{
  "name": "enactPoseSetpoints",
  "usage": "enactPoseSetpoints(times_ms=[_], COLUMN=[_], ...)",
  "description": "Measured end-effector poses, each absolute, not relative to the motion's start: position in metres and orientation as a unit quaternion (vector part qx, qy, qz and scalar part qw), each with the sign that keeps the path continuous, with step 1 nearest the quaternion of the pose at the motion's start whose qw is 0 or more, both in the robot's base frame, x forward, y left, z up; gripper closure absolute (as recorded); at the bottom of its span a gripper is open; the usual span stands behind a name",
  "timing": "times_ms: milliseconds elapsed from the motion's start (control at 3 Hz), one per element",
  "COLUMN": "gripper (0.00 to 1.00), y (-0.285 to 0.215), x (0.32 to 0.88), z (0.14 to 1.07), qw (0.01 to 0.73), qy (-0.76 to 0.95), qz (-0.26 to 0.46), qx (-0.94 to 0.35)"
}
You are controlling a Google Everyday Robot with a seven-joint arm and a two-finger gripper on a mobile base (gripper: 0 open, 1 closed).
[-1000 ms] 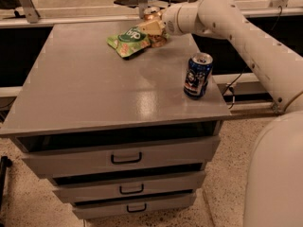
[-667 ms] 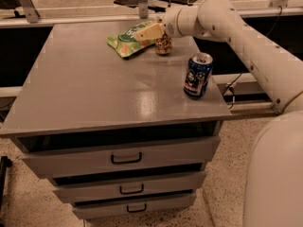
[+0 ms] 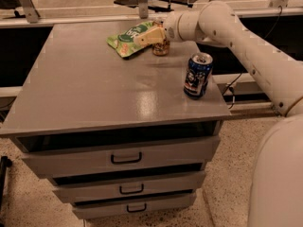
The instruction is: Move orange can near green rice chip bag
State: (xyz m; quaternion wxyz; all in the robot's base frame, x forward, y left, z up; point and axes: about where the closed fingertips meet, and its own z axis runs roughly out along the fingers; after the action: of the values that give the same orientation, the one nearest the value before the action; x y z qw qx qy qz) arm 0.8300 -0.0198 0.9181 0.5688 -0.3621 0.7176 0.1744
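The orange can (image 3: 161, 47) stands upright on the grey table (image 3: 94, 93) at the back, just right of the green rice chip bag (image 3: 127, 38), which lies flat. The can's base touches or nearly touches the bag's right edge. My gripper (image 3: 149, 35) is at the can's upper half, reaching in from the right and covering that part of the can. It also hangs over the bag's right end. The white arm (image 3: 222, 25) runs back to the right.
A dark blue can (image 3: 197, 75) with white graphics stands upright near the table's right front corner, below the arm. The table top sits over three drawers (image 3: 125, 157). A rail and dark furniture run behind the table.
The orange can stands on the table beside the bag. The gripper has come down a little over the bag.
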Motion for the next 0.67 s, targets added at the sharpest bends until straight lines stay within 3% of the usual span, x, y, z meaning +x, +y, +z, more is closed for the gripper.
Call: enactPoseSetpoints(times_ms=[667], gripper=[0.00], y=[-0.089], x=[0.782], z=[0.965], qw=[0.596], qy=[0.708], qz=[0.137], qx=[-0.354])
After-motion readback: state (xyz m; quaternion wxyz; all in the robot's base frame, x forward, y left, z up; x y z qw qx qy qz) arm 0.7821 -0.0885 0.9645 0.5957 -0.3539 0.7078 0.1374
